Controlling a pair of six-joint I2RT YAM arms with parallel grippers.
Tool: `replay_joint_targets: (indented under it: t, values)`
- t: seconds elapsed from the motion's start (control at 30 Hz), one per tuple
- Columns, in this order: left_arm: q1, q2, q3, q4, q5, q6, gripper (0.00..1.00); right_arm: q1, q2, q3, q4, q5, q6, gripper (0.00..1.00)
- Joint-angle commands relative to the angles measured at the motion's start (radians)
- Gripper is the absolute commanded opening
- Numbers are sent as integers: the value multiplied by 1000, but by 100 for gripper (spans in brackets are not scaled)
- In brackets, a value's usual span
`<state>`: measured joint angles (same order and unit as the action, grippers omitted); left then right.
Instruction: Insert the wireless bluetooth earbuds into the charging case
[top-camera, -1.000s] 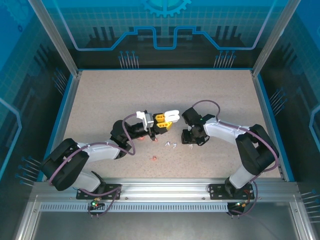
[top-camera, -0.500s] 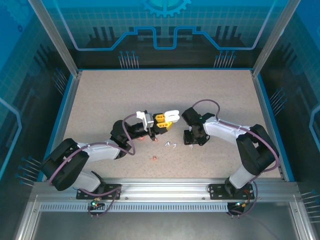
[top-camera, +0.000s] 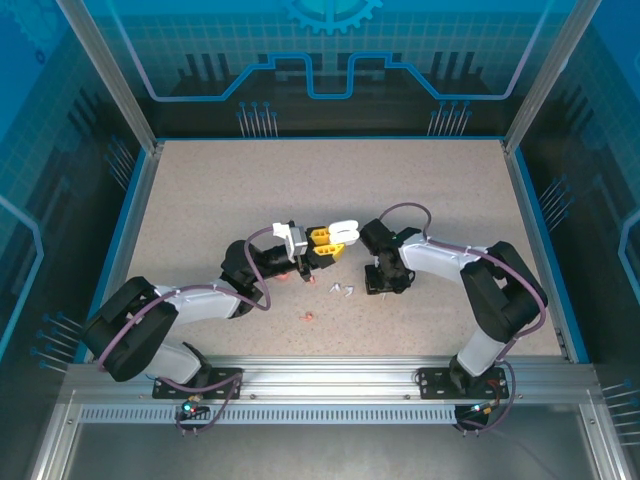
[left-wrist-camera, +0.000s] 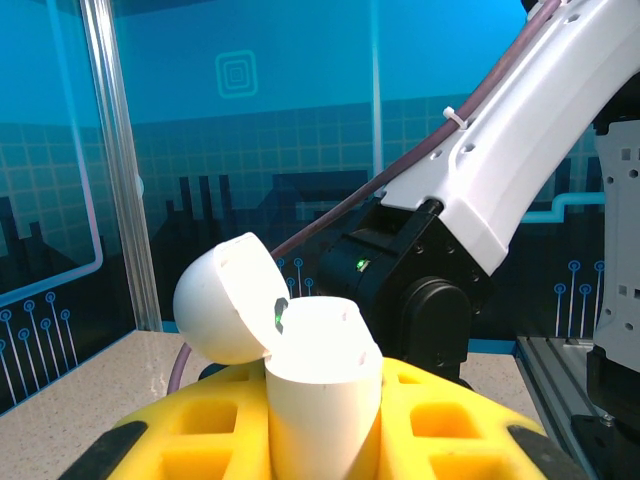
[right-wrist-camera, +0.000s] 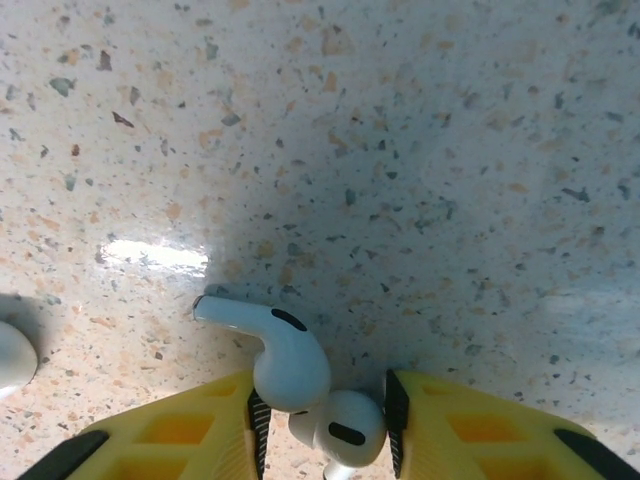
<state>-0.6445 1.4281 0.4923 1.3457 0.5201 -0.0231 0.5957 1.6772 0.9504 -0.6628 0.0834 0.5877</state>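
Your left gripper (top-camera: 322, 238) is clamped on the charging case (left-wrist-camera: 322, 385): in the left wrist view its smooth white rounded body sits between the yellow ribbed fingers, with the domed lid (left-wrist-camera: 228, 310) hinged open and tipped to the left. Your right gripper (right-wrist-camera: 325, 420) is nearly closed on two white earbuds (right-wrist-camera: 288, 365) lying on the table (top-camera: 200, 200), with the black pads against them on either side. One glossy bud points its stem up and to the left; the other lies lower in the gap, touching the first. Only the right wrist view shows that pair. The top view instead shows both arms meeting near the middle of the table, the case held up off the surface, more tiny white earbuds (top-camera: 342, 290) loose just beside the right gripper, and a pinkish-red earbud (top-camera: 307, 316) nearer the bases. The tabletop is a pale, speckled, stone-like surface with a slight sheen.
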Motion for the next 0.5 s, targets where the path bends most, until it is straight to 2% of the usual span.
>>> replay_joint_targets:
  t: [0.0,0.47]
  values:
    - [-7,3,-12,53,7,18,0,17,25,17,-24,1,14,37]
    - [-7,0,-15,53,4,21,0,21,-2,21,-56,12,-2,27]
